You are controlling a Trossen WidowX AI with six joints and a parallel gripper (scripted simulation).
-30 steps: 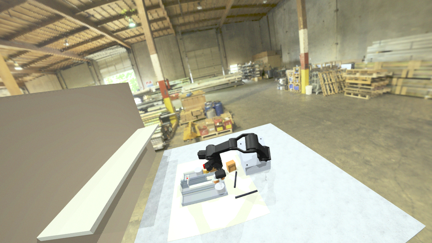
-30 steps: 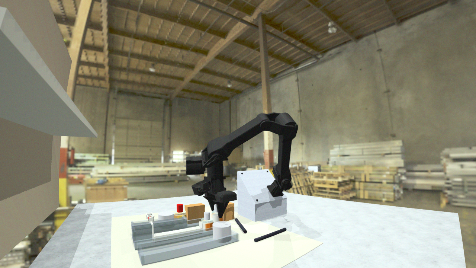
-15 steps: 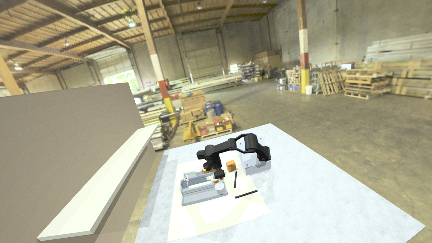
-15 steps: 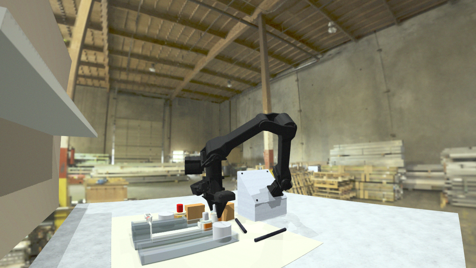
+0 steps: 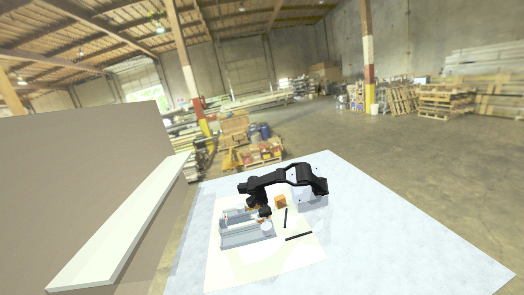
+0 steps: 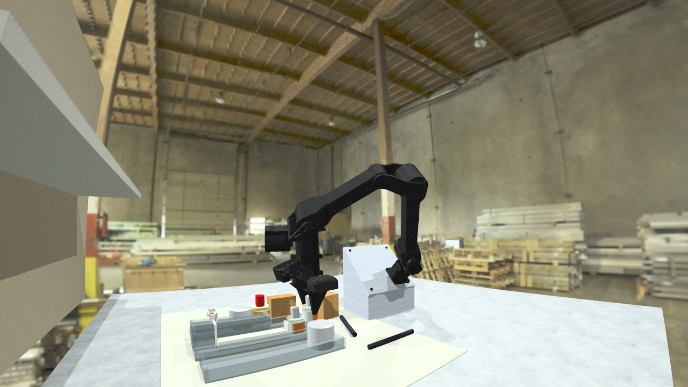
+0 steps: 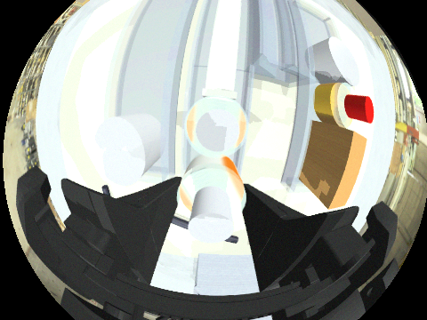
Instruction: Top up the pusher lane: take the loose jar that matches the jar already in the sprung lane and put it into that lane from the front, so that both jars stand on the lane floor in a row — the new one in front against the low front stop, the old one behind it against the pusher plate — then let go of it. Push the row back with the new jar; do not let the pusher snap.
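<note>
My gripper (image 7: 212, 187) (image 6: 312, 308) (image 5: 262, 215) is shut on a small clear jar (image 7: 208, 213) (image 6: 306, 308) with a white cap and an orange band. It holds the jar upright at the front end of the middle lane of the grey pusher rack (image 6: 250, 357) (image 5: 241, 239). A matching jar (image 7: 215, 124) (image 6: 294, 321) stands in that lane right behind it; I cannot tell if the two touch. The pusher's white bar (image 7: 228, 36) runs back from its plate to a post, which has a red mark.
A wide white cylinder (image 7: 131, 145) (image 6: 320, 331) (image 5: 266, 228) stands in the nearer lane, another (image 7: 333, 60) (image 6: 239, 312) beyond the rack's far wall. A yellow jar with a red cap (image 7: 344, 106) (image 6: 259, 300), orange boxes (image 7: 333, 166) (image 6: 281, 303) and two black rods (image 6: 347, 325) (image 6: 389, 338) lie nearby.
</note>
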